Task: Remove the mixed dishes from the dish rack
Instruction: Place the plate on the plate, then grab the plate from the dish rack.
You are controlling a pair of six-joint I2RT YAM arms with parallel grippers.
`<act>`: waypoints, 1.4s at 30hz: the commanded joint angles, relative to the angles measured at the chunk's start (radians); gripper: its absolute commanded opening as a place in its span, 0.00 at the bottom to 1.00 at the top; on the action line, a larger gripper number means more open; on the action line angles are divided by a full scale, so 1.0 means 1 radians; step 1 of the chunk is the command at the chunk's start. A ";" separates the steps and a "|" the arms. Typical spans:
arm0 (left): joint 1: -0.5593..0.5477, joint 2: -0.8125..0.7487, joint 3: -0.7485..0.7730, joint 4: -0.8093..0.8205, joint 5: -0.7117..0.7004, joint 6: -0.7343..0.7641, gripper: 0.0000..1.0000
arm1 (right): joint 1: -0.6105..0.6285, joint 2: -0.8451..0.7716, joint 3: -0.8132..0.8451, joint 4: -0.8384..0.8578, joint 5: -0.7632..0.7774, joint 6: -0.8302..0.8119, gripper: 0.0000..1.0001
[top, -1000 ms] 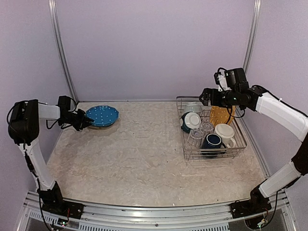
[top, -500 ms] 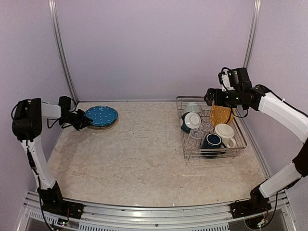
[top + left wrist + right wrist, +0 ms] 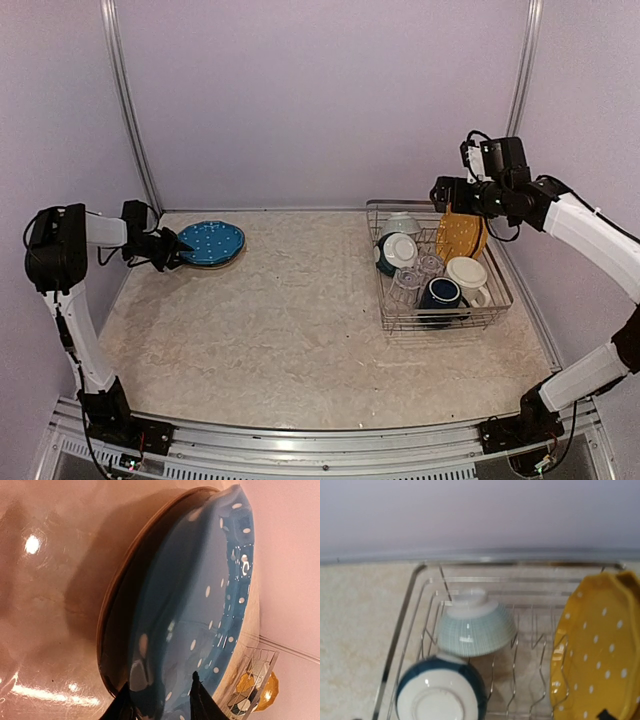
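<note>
The blue plate lies on a beige plate at the surface's left, the left claw slightly parted astride its rim, grip unclear, while the wide-open, empty right claw hovers over the dish rack, probably due next to descend onto the upright yellow plate.

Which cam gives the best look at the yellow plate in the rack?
Right wrist: the yellow plate fills the right side, upright in the dish rack, white dots clear, though cropped. Top external shows it small. Left wrist catches only a distant blurred sliver.
</note>
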 commanded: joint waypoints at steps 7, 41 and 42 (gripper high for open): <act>-0.001 -0.049 -0.022 -0.027 -0.067 0.058 0.49 | -0.011 -0.065 -0.023 0.028 0.048 -0.030 1.00; -0.397 -0.600 0.004 -0.366 -0.662 0.416 0.86 | -0.181 0.213 0.149 -0.203 0.146 -0.083 0.64; -0.406 -0.608 0.009 -0.365 -0.662 0.423 0.86 | -0.181 0.224 0.159 -0.203 0.149 -0.085 0.63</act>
